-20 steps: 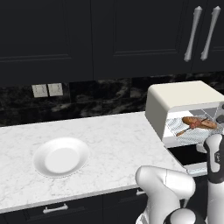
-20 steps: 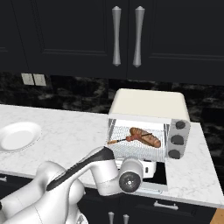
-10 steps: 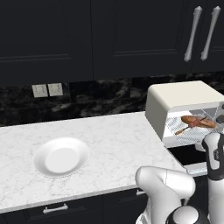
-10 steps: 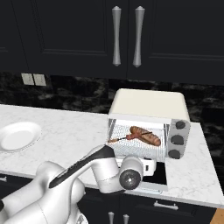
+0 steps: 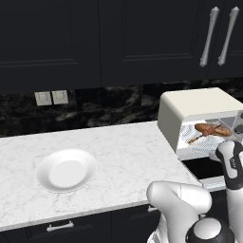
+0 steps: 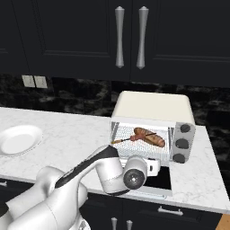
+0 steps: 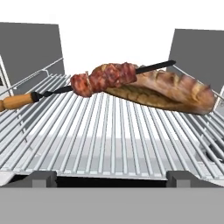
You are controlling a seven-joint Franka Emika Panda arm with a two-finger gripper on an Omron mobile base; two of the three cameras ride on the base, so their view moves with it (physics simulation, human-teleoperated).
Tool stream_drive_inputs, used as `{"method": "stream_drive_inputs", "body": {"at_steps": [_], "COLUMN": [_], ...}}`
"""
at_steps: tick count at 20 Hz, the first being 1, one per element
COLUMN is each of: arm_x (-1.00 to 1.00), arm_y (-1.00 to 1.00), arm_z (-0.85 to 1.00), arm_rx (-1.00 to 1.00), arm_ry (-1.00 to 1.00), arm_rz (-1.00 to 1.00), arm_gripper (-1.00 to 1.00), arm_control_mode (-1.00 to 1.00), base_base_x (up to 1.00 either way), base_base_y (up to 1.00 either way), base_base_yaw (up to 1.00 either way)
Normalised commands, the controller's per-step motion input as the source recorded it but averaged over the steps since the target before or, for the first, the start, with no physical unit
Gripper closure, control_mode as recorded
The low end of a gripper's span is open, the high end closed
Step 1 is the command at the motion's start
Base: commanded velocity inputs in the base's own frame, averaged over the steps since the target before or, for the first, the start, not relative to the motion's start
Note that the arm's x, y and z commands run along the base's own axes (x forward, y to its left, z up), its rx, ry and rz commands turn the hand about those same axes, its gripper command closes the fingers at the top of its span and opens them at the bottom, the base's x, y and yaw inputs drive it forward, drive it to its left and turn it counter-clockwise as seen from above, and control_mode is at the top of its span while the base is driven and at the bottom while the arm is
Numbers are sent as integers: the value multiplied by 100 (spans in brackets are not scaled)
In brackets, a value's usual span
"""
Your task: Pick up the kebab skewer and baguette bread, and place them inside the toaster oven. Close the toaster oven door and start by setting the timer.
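Nearest to me in the hand view, my gripper (image 7: 111,179) stands spread wide with nothing between its two dark fingertips (image 7: 41,178), low at the front edge of the wire rack (image 7: 109,135). I judge it clear of the food. Just beyond, the kebab skewer (image 7: 94,81) lies across the rack with its orange handle to the left and its dark tip to the right, leaning against the baguette bread (image 7: 168,92), which sits behind it and to the right. Both are inside the toaster oven (image 6: 152,128), on the right of the marble counter (image 5: 123,156). From the right base view the toaster oven door (image 6: 157,179) hangs down open in front, partly hidden by my arm, so closing it and setting the timer remain. The grey knobs (image 6: 182,143) sit on the oven's right face.

My worry is the skewer's handle: it reaches near the left front of the rack, and if it overhangs, the door could catch it when swung up. Backing out carelessly could also snag the rack and drag it forward.

Far left on the counter rests a white plate (image 5: 66,170).
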Motion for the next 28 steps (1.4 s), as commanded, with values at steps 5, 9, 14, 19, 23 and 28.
{"method": "stream_drive_inputs", "body": {"at_steps": [5, 9, 14, 19, 23, 28], "arm_x": [21, 26, 27, 25, 23, 23], "arm_y": [0, 0, 0, 0, 0, 0], "arm_z": [0, 0, 0, 0, 0, 0], "arm_rx": [0, 0, 0, 0, 0, 0], "arm_ry": [0, 0, 0, 0, 0, 0], "arm_rz": [0, 0, 0, 0, 0, 0], "arm_gripper": [-100, -100, -100, -100, -100, -100], "arm_control_mode": [-100, -100, -100, -100, -100, -100], "base_base_x": [0, 0, 0, 0, 0, 0], "base_base_y": [0, 0, 0, 0, 0, 0], "base_base_yaw": [0, 0, 0, 0, 0, 0]}}
